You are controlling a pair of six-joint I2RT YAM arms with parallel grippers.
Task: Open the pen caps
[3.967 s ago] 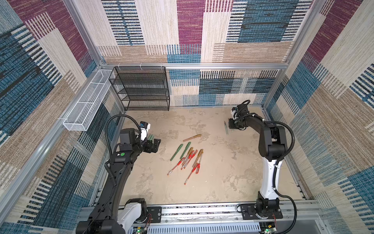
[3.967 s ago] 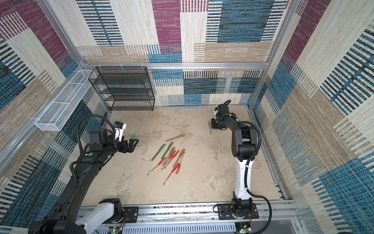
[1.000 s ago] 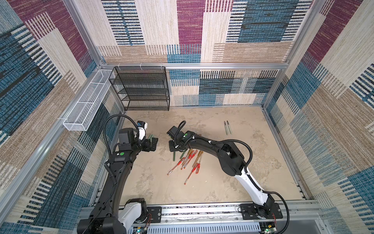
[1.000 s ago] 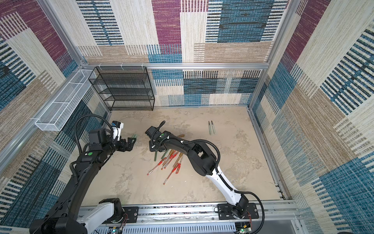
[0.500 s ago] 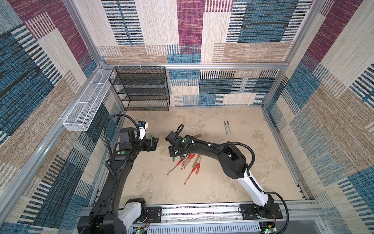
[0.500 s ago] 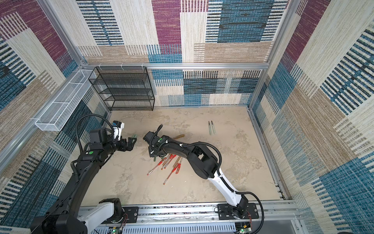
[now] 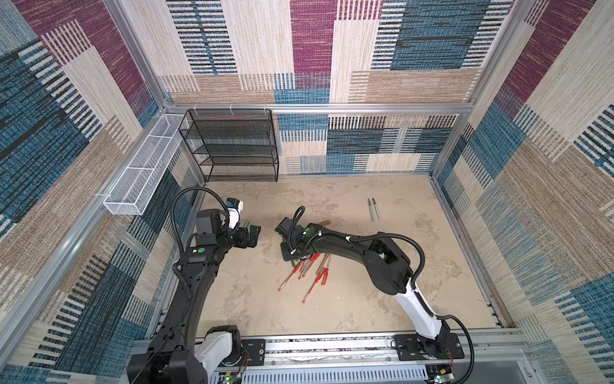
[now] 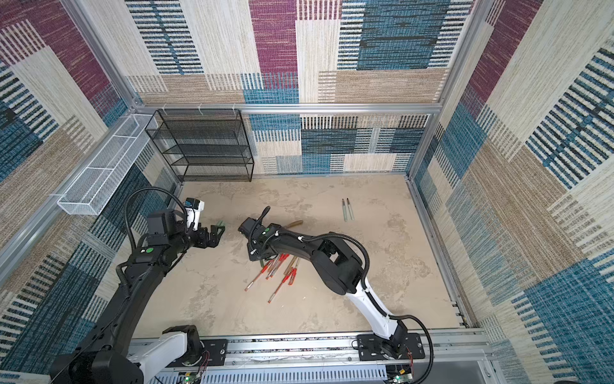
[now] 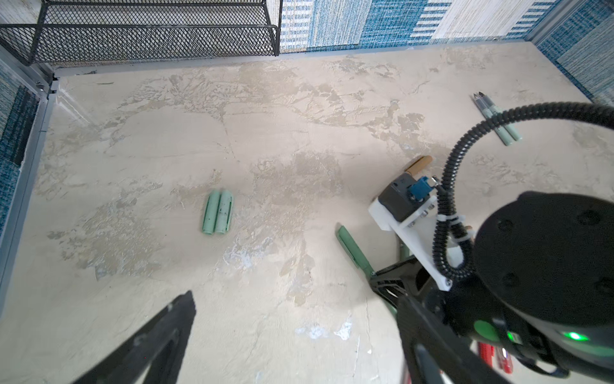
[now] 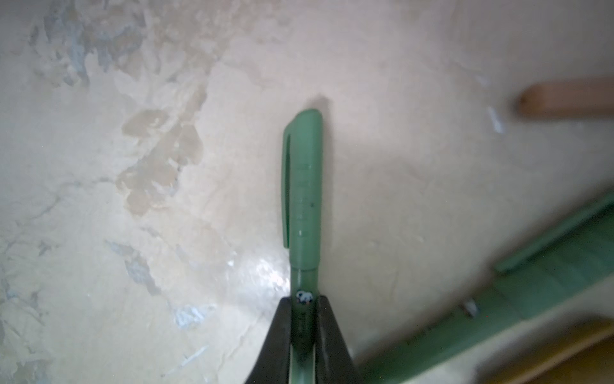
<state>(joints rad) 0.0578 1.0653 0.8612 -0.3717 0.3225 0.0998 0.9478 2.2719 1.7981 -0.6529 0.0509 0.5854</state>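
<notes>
**Pens lying all over the beige tabletop**

The mottled tabletop (image 7: 365, 299) is carrying a black mesh rack (image 7: 232, 146), standing far left. Two pale mint caps (image 9: 217, 212) are lying side by side, touching, at the left. Red-orange pens (image 7: 307, 271) are lying heaped mid-table, with a dark green pen (image 10: 304, 186) at their far edge and a gold-brown pen (image 7: 325, 223) just beyond. Two uncapped barrels (image 7: 374, 210) are resting far right.
</notes>
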